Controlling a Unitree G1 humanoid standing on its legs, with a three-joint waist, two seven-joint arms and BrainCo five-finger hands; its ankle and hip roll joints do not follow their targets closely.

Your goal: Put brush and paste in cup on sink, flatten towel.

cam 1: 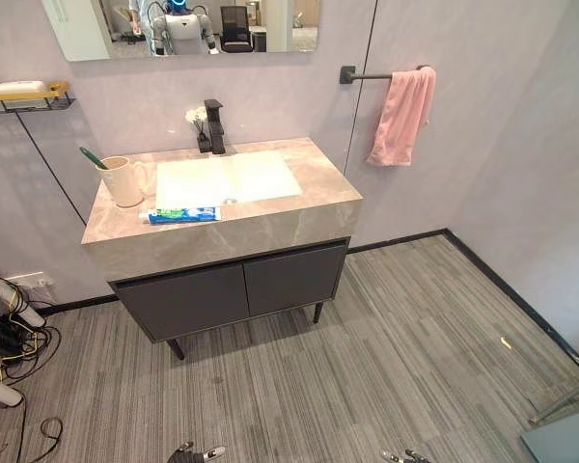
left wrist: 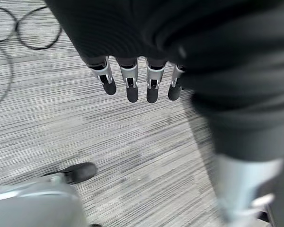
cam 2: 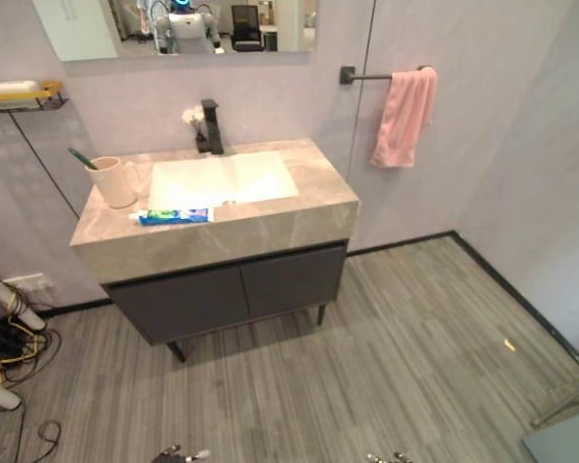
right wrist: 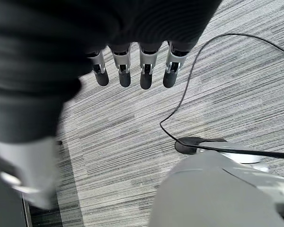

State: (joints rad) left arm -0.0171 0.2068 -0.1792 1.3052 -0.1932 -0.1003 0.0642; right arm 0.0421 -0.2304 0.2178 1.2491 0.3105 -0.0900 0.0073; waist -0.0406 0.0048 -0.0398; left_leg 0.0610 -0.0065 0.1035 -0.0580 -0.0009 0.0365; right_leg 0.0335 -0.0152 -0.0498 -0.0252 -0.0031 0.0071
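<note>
Ahead of me stands the sink counter [cam 1: 270, 217]; on the wall to its right a pink towel [cam 1: 402, 114] hangs bunched over its bar [cam 1: 367, 75]. Left of the basin, my cup [cam 1: 124, 181] holds the brush [cam 1: 93, 157], the paste [cam 1: 183, 214] lying flat just before it. Down low, my left hand [left wrist: 128, 75] and right hand [right wrist: 132, 66] hang with straight fingers, holding nothing.

Beige marble counter [cam 1: 270, 217], grey striped floor [cam 1: 367, 367].
Cream cup [cam 1: 124, 181] with green brush [cam 1: 93, 157]; blue-green paste [cam 1: 183, 214]; pink towel [cam 1: 402, 114]; dark grey cabinet doors [cam 1: 232, 287]; black tap [cam 1: 214, 125].
</note>
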